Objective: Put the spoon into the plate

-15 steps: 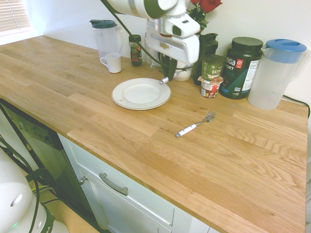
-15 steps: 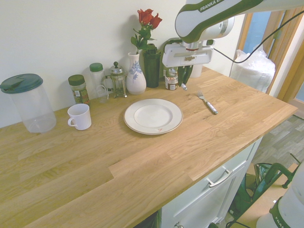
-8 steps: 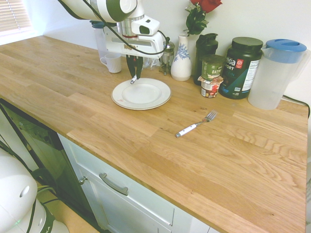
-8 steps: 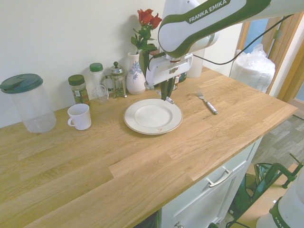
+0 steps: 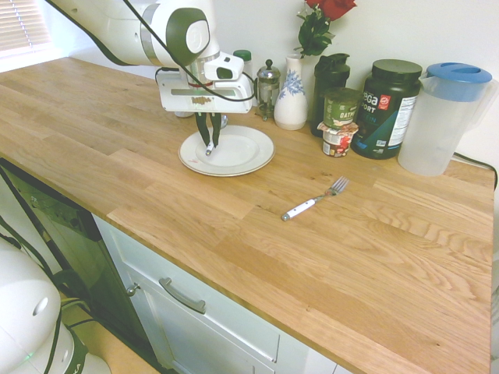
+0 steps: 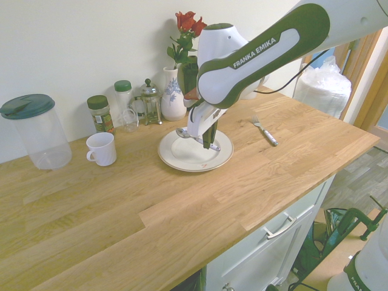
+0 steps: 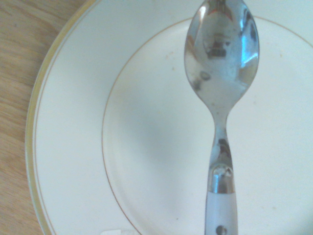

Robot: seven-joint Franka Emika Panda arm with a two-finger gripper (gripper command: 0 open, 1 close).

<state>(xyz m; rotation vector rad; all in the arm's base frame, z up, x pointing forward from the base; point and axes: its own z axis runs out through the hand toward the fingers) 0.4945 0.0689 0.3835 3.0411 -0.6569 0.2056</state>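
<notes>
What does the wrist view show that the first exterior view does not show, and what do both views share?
Only the wrist view clearly shows the shiny bowl of the spoon and its white handle. Only the first exterior view shows the shut gripper holding the spoon, the fork lying on the counter apart from the plate, and the jars and jugs along the wall. Both show the spoon above the plate.

White plate [image 7: 68, 161] with gold rim line; shiny spoon [image 7: 222, 73], white handle.
</notes>
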